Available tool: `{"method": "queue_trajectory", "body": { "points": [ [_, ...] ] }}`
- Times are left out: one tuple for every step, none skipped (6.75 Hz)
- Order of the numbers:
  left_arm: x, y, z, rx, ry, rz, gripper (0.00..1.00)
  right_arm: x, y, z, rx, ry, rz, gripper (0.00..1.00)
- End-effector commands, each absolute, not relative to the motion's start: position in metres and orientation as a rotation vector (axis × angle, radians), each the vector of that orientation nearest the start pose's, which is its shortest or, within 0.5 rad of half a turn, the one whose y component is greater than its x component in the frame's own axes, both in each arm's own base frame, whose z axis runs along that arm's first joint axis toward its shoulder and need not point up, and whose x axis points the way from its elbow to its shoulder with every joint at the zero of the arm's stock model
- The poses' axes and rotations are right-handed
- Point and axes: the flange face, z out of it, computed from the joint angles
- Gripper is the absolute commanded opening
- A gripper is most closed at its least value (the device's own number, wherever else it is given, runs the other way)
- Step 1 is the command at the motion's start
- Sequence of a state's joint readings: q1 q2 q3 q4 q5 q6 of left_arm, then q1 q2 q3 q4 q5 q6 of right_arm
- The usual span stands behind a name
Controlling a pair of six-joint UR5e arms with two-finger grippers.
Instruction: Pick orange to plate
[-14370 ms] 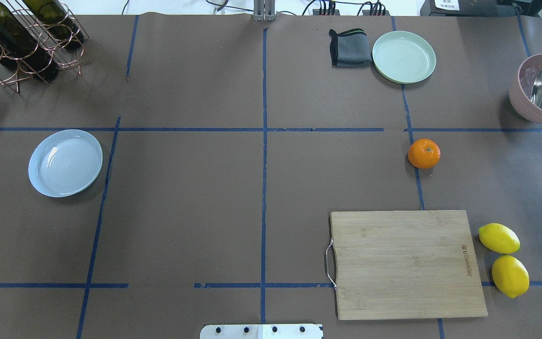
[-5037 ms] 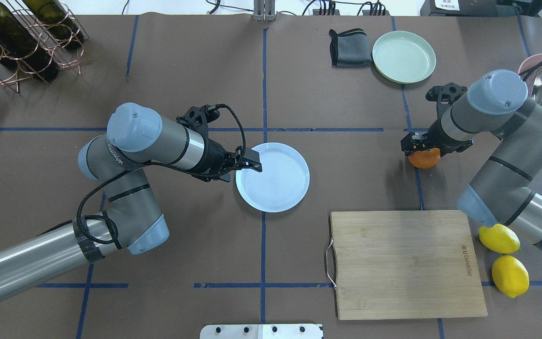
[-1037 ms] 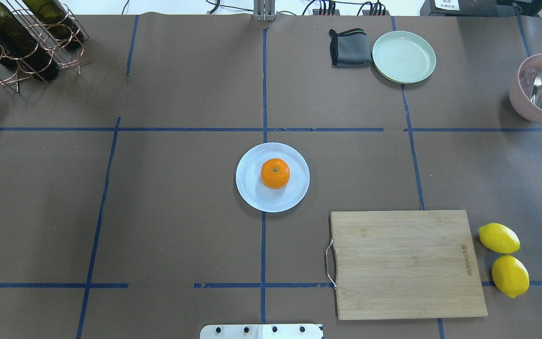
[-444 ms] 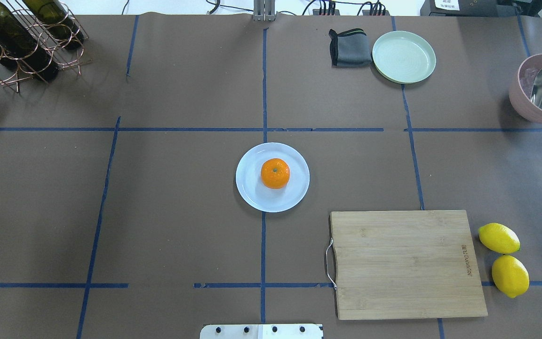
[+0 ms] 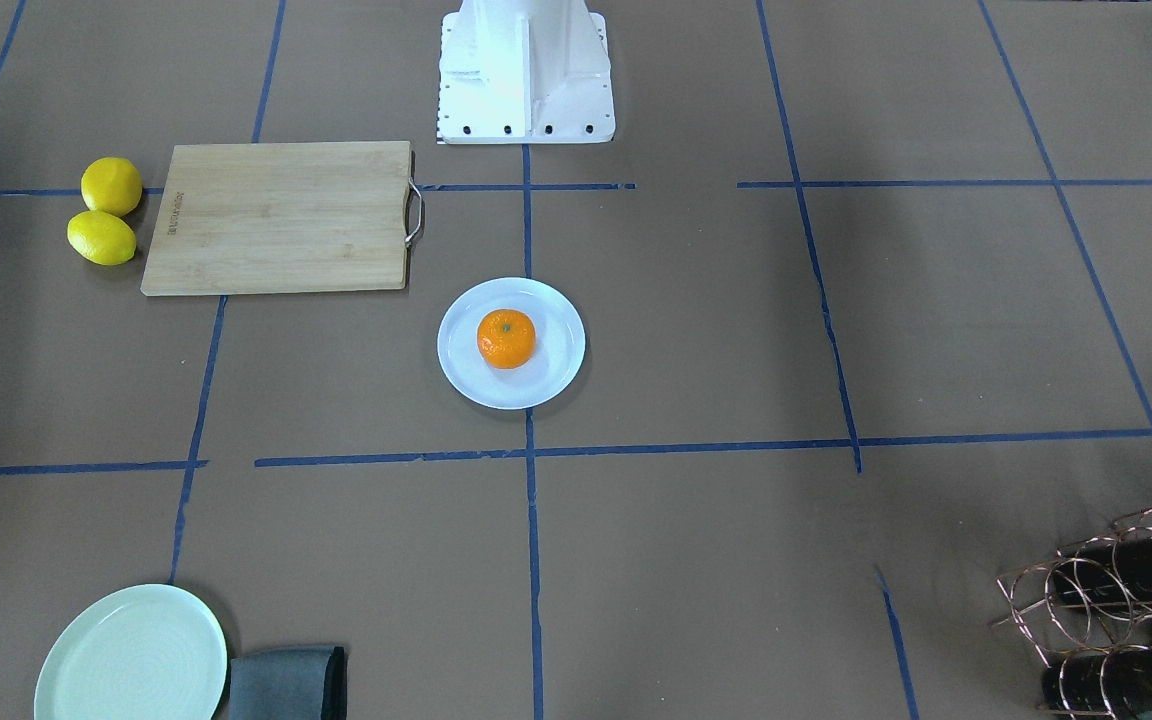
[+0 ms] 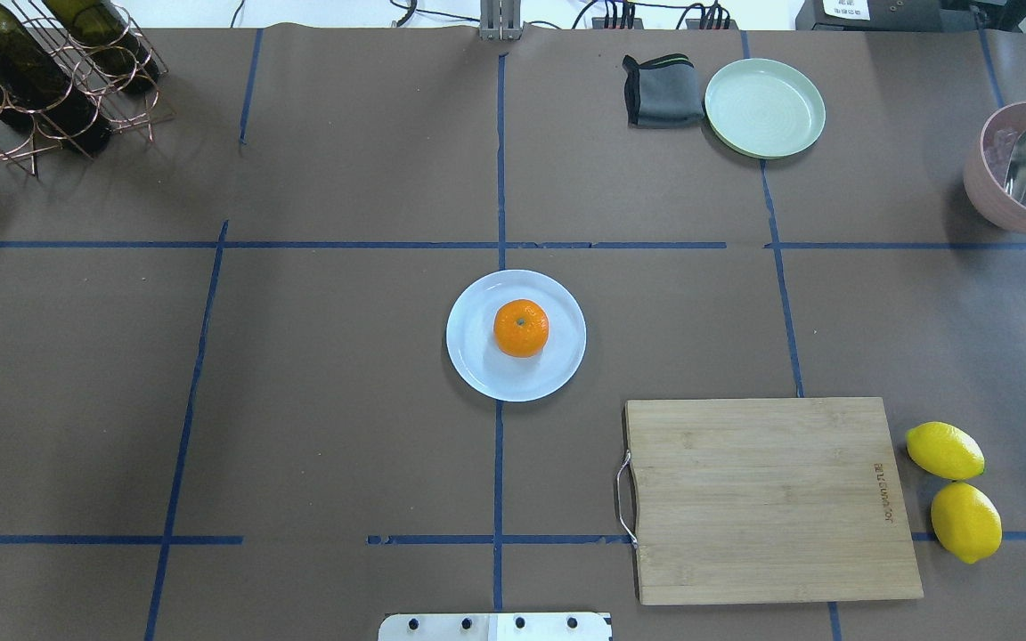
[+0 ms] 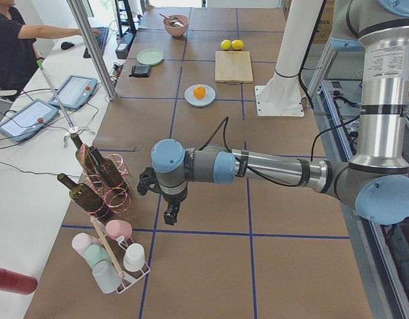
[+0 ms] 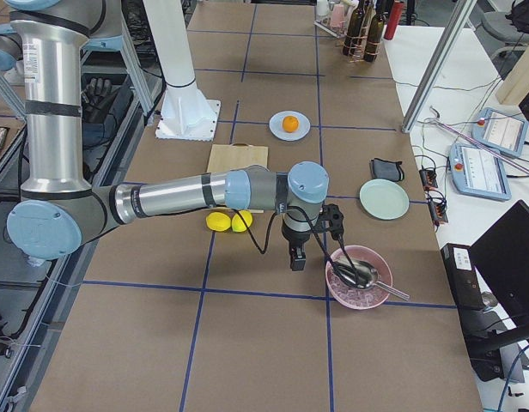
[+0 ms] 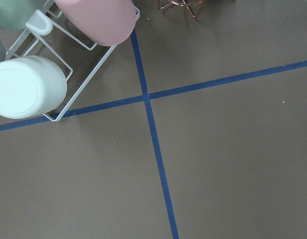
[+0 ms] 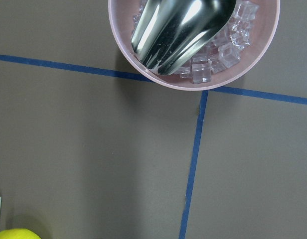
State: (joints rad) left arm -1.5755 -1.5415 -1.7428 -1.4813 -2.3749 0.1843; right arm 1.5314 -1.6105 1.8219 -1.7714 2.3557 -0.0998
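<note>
Exterior front-facing: orange (image 5: 506, 338), stem dot up, seated near the middle of the plate (image 5: 558, 378), which sits at the centre of the table (image 5: 736, 320). Cutting board (image 5: 276, 215) and two lemons (image 5: 111, 186) lie on the robot's right. No arm shows.

Overhead exterior: orange on plate, central; no arm shows.

Exterior left: left gripper (image 7: 170, 216) hangs pointing down beside the bottle rack (image 7: 101, 176) at the table's end, well apart from the orange, which lies far along the table toward its middle. Fingers: cannot tell whether parted or closed.

Exterior right: right gripper (image 8: 296, 261) hangs just beside the pink bowl (image 8: 359, 283) at the opposite end, likewise well apart from the orange. Fingers: cannot tell.

Left wrist-mounted: tape cross, cup rack (image 9: 69, 59); no fingers, no orange.

Right wrist-mounted: pink bowl with ice and scoop (image 10: 178, 30); no fingers, no orange.

Judgement: placement looks complete. The fruit is round with no long axis, neither arm is evidently nearer, and no further reach seems called for.
</note>
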Motion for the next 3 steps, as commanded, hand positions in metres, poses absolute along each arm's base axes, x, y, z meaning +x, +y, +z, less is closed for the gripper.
{"method": "queue_trajectory", "body": {
  "points": [
    [-0.062,-0.468,0.597,0.123,0.829,0.188,1.00,0.044,-0.469,0.573,0.035,-0.784,-0.135,1.00],
    [-0.062,-0.468,0.584,0.147,0.834,0.198,1.00,0.044,-0.467,0.573,0.034,-0.787,-0.134,1.00],
    [-0.062,-0.473,0.570,0.169,0.823,0.209,1.00,0.044,-0.467,0.577,0.027,-0.786,-0.131,1.00]
  ]
}}
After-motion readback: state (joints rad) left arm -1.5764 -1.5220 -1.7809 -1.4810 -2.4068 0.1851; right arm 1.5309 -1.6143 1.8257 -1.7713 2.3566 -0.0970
